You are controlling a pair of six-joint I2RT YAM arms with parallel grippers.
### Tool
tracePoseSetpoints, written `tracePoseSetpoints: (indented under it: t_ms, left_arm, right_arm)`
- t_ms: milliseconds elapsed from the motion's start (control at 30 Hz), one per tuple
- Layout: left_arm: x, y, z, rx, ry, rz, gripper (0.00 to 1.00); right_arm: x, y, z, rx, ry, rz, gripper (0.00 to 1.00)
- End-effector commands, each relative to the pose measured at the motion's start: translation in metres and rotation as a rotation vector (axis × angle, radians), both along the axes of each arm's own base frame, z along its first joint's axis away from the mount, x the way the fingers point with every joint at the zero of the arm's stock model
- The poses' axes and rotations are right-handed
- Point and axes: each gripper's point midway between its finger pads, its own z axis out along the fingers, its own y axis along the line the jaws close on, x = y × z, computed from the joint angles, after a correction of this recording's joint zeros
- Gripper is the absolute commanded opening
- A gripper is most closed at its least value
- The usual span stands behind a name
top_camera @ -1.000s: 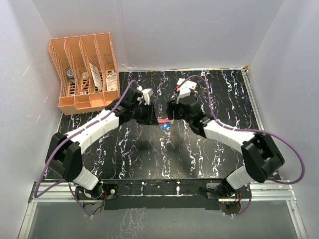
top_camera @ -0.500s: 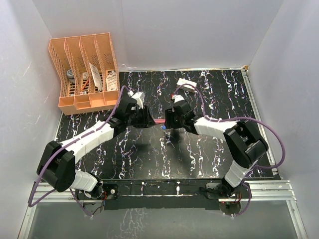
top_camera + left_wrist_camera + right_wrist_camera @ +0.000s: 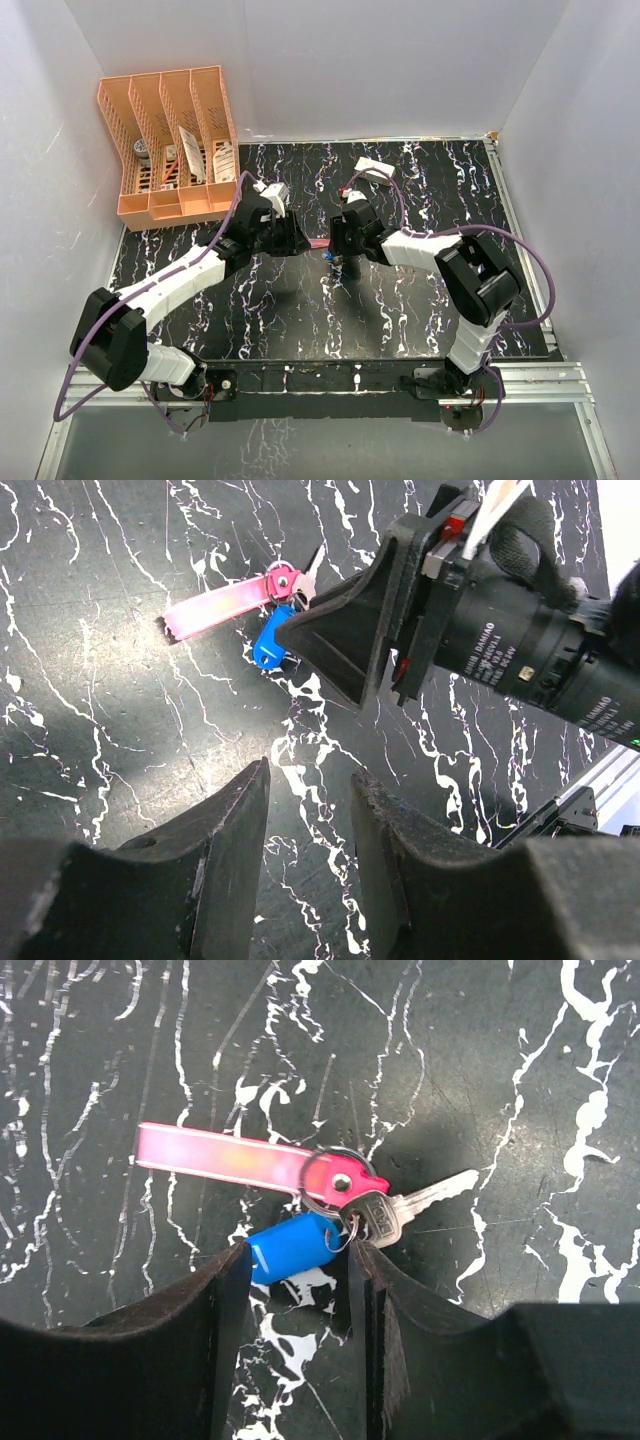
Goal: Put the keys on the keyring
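Pink tag [image 3: 230, 1158], blue key [image 3: 293, 1245] and silver key [image 3: 425, 1198] lie bunched at one ring [image 3: 332, 1175] on the marbled table [image 3: 420, 310]. They sit just off the right gripper [image 3: 300, 1280], whose fingers are parted and empty. The left gripper [image 3: 310, 775] is likewise spread and holds nothing. White lettering [image 3: 497, 652] on the right arm is too blurred to read. An orange rack [image 3: 170, 140] stands back-left.

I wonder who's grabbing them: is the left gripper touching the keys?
Apart. The left wrist view shows bare table between the left gripper and the keys.

Left arm [image 3: 190, 275] and right arm [image 3: 420, 245], both reaching inward; left claw [image 3: 308, 780] and right claw [image 3: 298, 1260] close together, angled down, jaws partly apart.
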Motion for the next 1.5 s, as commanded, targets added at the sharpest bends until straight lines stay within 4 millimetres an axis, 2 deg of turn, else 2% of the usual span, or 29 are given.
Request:
tracePoseSetpoints:
  t_ms: [0, 433, 1033, 1200, 1233, 1467]
  left_arm:
    - [0.0, 0.004, 0.014, -0.011, -0.044, 0.005, 0.37]
    - [-0.002, 0.006, 0.012, -0.001, -0.04, 0.005, 0.37]
    - [0.0, 0.007, 0.009, 0.011, -0.039, 0.006, 0.37]
    - [0.001, 0.008, 0.012, 0.009, -0.05, 0.01, 0.37]
    - [0.001, 0.008, 0.013, 0.007, -0.055, 0.01, 0.37]
    - [0.007, 0.006, 0.021, -0.02, -0.106, 0.015, 0.37]
  right_arm:
    - [0.025, 0.005, 0.013, 0.042, -0.052, -0.039, 0.41]
    - [0.031, -0.003, 0.011, 0.052, -0.061, -0.071, 0.35]
    - [0.035, -0.004, 0.012, 0.053, -0.069, -0.079, 0.05]
    - [0.035, -0.006, 0.033, 0.055, -0.133, -0.058, 0.0]
    - [0.035, -0.008, 0.048, 0.063, -0.169, -0.054, 0.01]
    - [0.029, -0.019, 0.101, 0.039, -0.298, -0.003, 0.0]
